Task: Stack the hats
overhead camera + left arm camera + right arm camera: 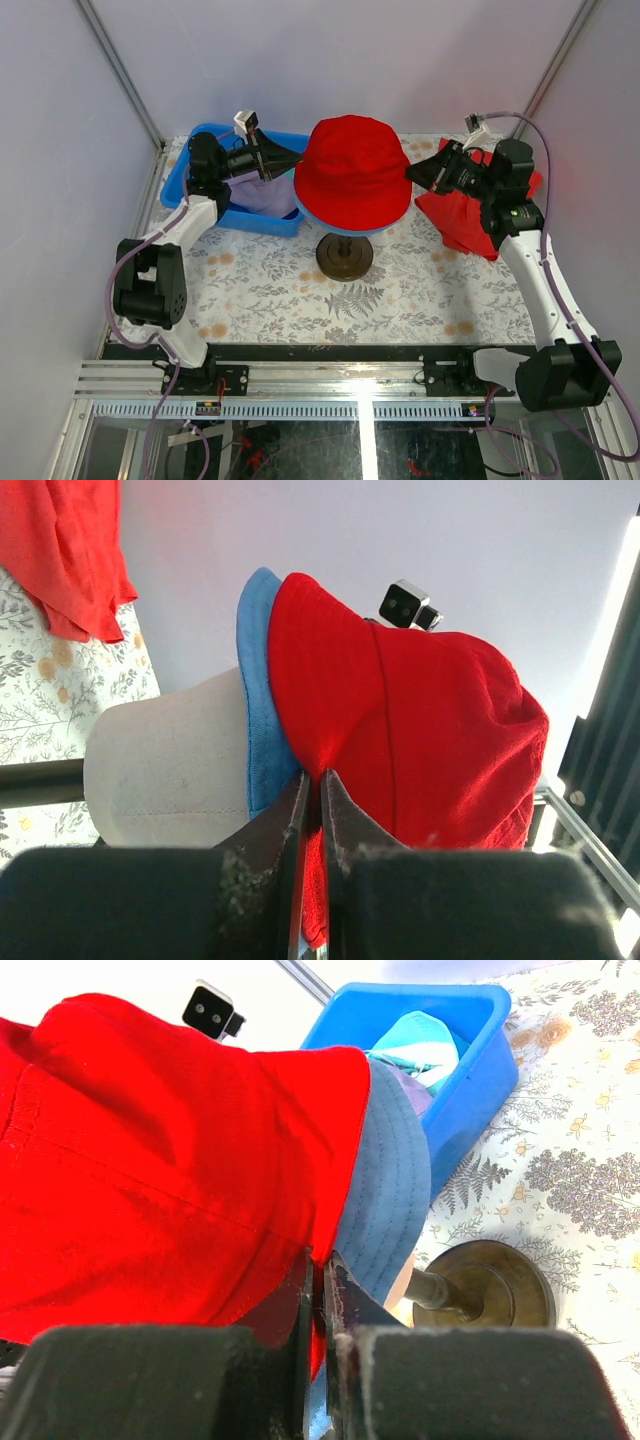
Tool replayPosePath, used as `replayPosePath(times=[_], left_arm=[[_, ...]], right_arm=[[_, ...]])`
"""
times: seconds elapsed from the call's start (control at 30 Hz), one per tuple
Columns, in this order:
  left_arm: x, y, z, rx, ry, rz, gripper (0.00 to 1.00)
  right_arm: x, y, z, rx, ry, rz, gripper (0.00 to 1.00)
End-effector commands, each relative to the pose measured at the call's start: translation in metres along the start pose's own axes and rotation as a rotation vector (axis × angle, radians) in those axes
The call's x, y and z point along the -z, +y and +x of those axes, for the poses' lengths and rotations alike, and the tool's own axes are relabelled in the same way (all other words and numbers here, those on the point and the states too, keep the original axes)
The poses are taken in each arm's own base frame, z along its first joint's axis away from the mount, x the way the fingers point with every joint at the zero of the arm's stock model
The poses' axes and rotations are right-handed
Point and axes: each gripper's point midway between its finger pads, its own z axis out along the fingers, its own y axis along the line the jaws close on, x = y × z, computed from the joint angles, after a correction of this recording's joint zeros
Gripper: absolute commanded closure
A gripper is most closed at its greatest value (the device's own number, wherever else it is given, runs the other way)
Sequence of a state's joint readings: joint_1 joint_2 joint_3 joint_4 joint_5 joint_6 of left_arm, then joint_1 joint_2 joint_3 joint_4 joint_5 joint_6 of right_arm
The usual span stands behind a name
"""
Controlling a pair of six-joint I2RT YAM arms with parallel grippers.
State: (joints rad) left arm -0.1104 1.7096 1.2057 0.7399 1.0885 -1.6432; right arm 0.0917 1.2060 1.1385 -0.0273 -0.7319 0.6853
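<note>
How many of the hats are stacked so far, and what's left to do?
Two look stacked: the blue hat sits on the mannequin head with the red hat over it. Both the left gripper and right gripper pinch the red brim, apparently seating it. The lilac hat and teal hat lie in the blue bin, not yet stacked.

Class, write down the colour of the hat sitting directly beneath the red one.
It is a blue hat, clearest in the right wrist view.
</note>
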Motion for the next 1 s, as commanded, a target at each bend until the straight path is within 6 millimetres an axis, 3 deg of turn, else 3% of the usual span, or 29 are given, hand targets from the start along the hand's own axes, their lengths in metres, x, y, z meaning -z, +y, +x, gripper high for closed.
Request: replayPosePath(times=[0.0,0.33,0.57,0.67,0.77,0.97], left_arm=[[0.008,0.015,0.011,-0.005,-0.016,-0.066,0.93],[0.01,0.014,0.013,-0.01,-0.02,-0.062,0.8],[0.01,0.005,0.007,-0.04,-0.031,-0.042,0.7],[0.019,0.007,-0.006,-0.051,-0.076,-0.061,0.68],[0.031,0.011,-0.024,-0.075,-0.129,-0.1,0.68],[0.058,0.045,-0.053,-0.066,-0.246,-0.251,0.67]], right_arm=[[-0.001,-0.054,0.066,-0.136,0.224,0.161,0.95],[0.003,-0.033,0.051,-0.126,0.18,0.119,0.66],[0.006,-0.03,0.044,-0.112,0.159,0.136,0.62],[0.006,-0.036,0.047,-0.111,0.169,0.157,0.62],[0.008,-0.039,0.05,-0.107,0.175,0.178,0.53],[0.009,-0.045,0.05,-0.097,0.181,0.21,0.38]])
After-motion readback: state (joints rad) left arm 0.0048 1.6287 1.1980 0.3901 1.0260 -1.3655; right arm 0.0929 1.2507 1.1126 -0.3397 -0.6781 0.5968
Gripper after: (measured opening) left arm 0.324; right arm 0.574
